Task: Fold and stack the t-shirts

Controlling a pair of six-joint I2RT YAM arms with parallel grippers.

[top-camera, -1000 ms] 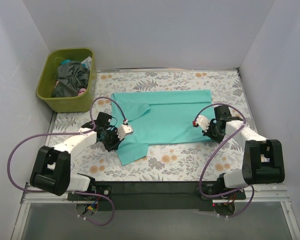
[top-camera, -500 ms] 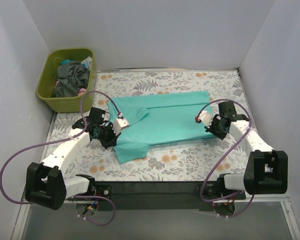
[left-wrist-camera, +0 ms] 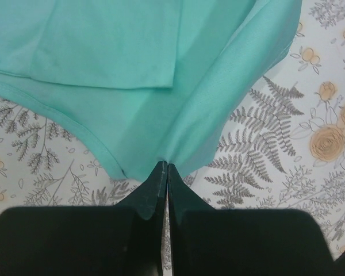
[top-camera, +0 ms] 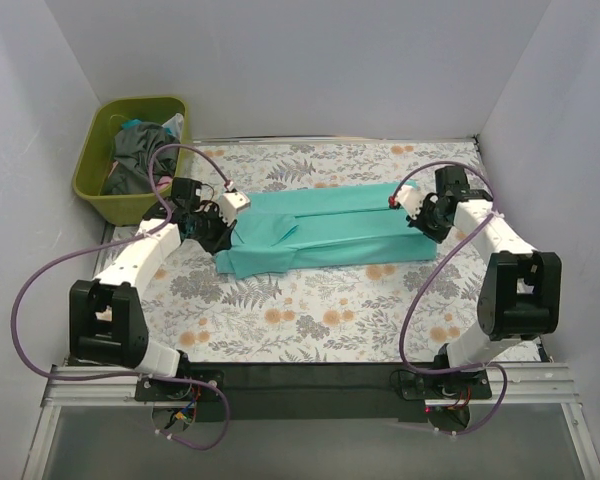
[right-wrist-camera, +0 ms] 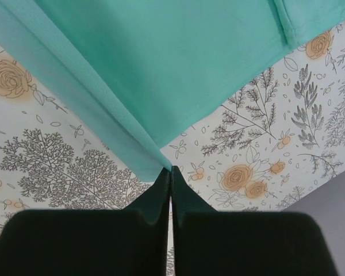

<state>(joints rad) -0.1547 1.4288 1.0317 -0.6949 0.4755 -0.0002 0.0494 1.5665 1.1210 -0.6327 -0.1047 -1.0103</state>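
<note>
A teal t-shirt [top-camera: 320, 232] lies across the flowered table as a long band, its near half folded toward the back. My left gripper [top-camera: 218, 222] is shut on the shirt's left edge; the left wrist view shows the cloth [left-wrist-camera: 138, 86] pinched at the fingertips. My right gripper [top-camera: 412, 210] is shut on the shirt's right edge, and the right wrist view shows the cloth [right-wrist-camera: 161, 63] hanging from the closed tips above the table.
A green basket [top-camera: 92, 185] with dark and coloured clothes stands at the back left, just beyond the left arm. Grey walls close in the table on the left, back and right. The flowered cloth [top-camera: 320, 310] covers the table in front of the shirt.
Both grippers have moved toward the back of the table with the shirt's near edge, folding it over. The shirt is now a narrower band lying farther back.
</note>
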